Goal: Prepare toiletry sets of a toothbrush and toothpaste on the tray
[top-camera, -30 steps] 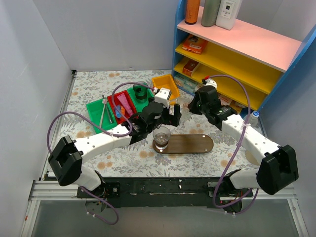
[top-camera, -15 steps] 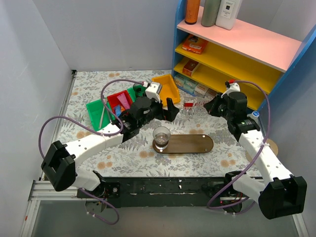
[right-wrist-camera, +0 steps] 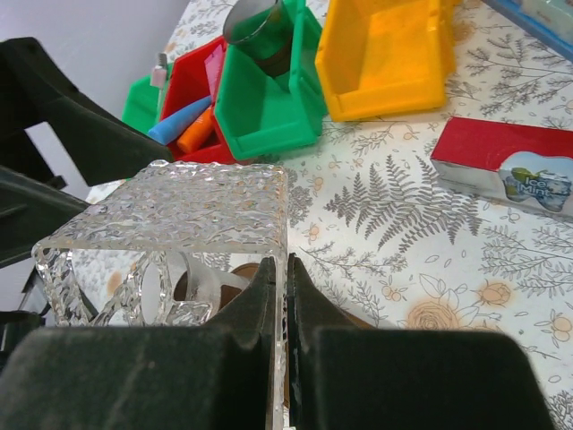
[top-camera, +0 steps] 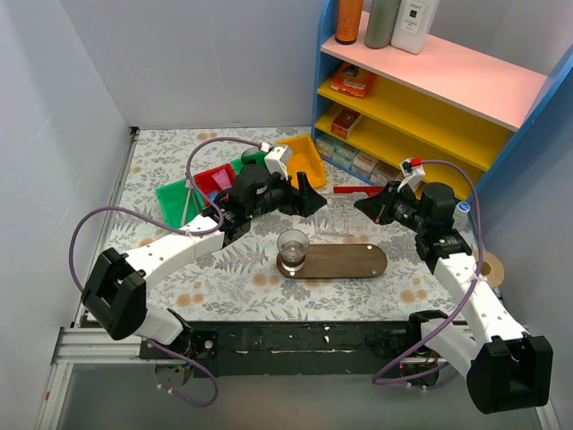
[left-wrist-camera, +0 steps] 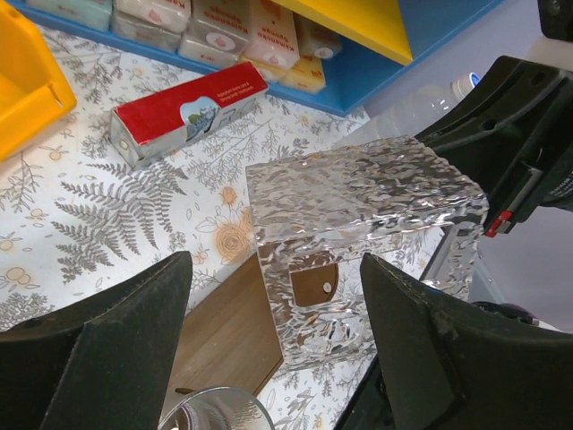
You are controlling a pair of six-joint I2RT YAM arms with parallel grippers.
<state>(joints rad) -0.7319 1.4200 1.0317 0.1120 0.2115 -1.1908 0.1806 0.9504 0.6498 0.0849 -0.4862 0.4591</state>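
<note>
My right gripper (right-wrist-camera: pixel 286 265) is shut on one wall of a clear textured box (right-wrist-camera: pixel 179 215) and holds it above the table, near the far edge of the dark wooden tray (top-camera: pixel 345 262). My left gripper (left-wrist-camera: pixel 276 269) is open and empty, and it faces the same clear box (left-wrist-camera: pixel 358 228). A blue toothpaste tube (right-wrist-camera: pixel 183 121) and a magenta one (right-wrist-camera: pixel 215 67) lie in the red bin (right-wrist-camera: pixel 183 90). Toothbrushes (top-camera: pixel 188 204) lie in the green bin (top-camera: pixel 172 199). A glass cup (top-camera: pixel 293 245) stands on the tray's left end.
A yellow bin (right-wrist-camera: pixel 385 54) and a small green bin (right-wrist-camera: pixel 269 107) with a dark cup (right-wrist-camera: pixel 260 31) stand behind the tray. A red carton (left-wrist-camera: pixel 188 112) lies on the table in front of the blue shelf unit (top-camera: pixel 403 98), which holds small boxes.
My left gripper has stayed almost where it was. My right arm swung out to the right, and its gripper now holds the clear box a little further right.
</note>
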